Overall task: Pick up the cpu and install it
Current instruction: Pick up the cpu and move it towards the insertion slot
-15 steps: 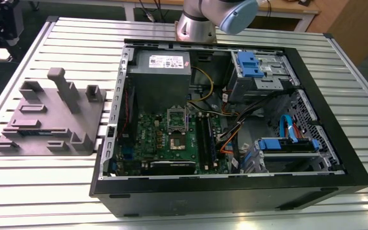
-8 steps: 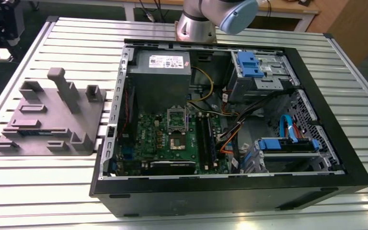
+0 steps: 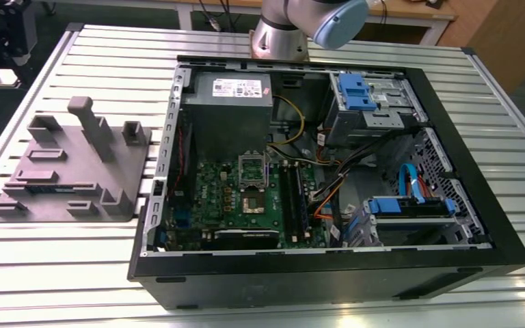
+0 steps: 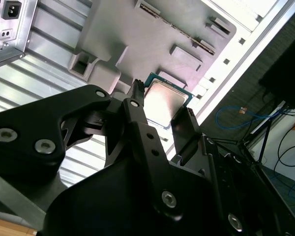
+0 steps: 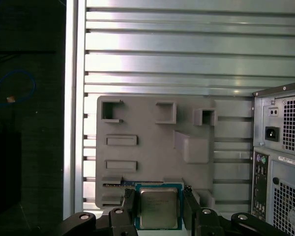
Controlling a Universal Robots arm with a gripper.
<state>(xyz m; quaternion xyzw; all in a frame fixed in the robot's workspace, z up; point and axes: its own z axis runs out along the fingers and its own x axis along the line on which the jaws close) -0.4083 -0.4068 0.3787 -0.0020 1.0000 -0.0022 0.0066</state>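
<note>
The gripper [image 5: 159, 197] is clenched on the cpu [image 5: 158, 209], one of its black fingers [image 5: 129, 202] pressed to each of two opposite edges, so the silver top faces the camera in both wrist views. The chip looks large against the pockets of the grey holder tray [image 5: 152, 142] behind it, so I judge it is held in the air, clear of the tray and not resting in a recess. The tray lies on the slatted metal table [image 5: 162, 64], just beside the computer case [image 3: 335, 273], on the exterior view's left of it.

Inside the case, the socket [image 3: 253, 199] on the green board [image 3: 215, 184] looks bare, so the install is not yet done.

This carry is done well if the chip stays flat and square between the pads, gripped firmly enough not to slip but only by its edges. Any tilt now would show up as a skewed seat later. The underside should meet nothing.

The first wrist view looks straight down on the tray, so the wrist seems to point vertically downward. In the exterior view the arm [image 3: 281, 37] rises from the far side of the table, behind the case
</note>
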